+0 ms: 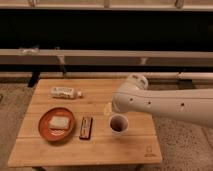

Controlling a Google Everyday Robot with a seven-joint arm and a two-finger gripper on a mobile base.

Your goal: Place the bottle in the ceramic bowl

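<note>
Table [127, 148] – wooden, slatted. Bottle [66, 93] lies on its side near the table's far-left edge, cap toward the right, well apart from the ceramic bowl [45, 133]. The bowl sits front-left and holds a pale square item [59, 122]. Dark bar [86, 127] lies just right of the bowl; white cup [118, 124] stands right of the bar. White arm [165, 106] reaches in from the right. End effector [107, 108] is mostly hidden at the arm's left end, over mid-table beside the cup – apart or together, cannot tell.
</note>
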